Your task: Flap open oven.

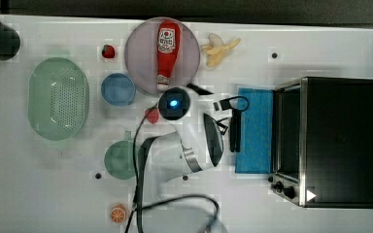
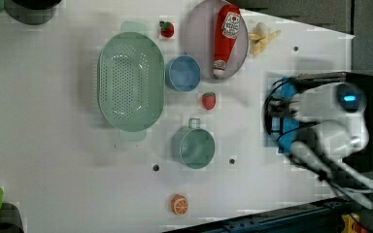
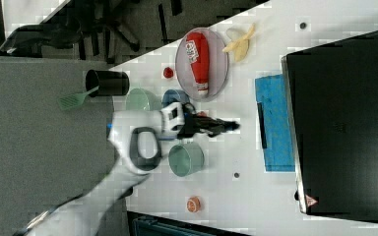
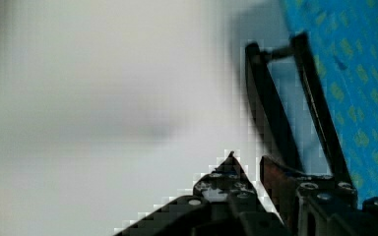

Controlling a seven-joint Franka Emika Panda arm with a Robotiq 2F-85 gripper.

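The large black boxy toaster oven w/ silver metal front frame (image 1: 340, 141) is sitting at the top view's right edge of the white table (image 1: 39, 184), small black knobs at the frame's lower corner in that view. Its blue-tinted glass door (image 1: 255, 131) is lying flapped down flat on the table toward the top view's left, dark bar handle (image 1: 234, 128) running along the door's free edge. The white Panda arm is reaching in from the top view's lower centre, and its black gripper (image 1: 233, 109) is right at the handle; in the wrist view the gripper (image 4: 248, 174) is showing two dark fingers (image 4: 221, 179) standing narrowly apart w/ the handle bar right at them, contact not clear. In the right view the gripper (image 3: 226, 126) is pointing toward the door. Elsewhere on the table, top view: a red ketchup bottle (image 1: 167, 53) is lying on a round grey plate (image 1: 141, 58), a peeled banana (image 1: 218, 48) just beside the plate, a pale green perforated colander (image 1: 58, 97) well to the left, a small blue bowl (image 1: 118, 89) between colander and plate, a green cup (image 1: 119, 160) near the arm, and an orange slice (image 1: 118, 213) near the bottom edge.
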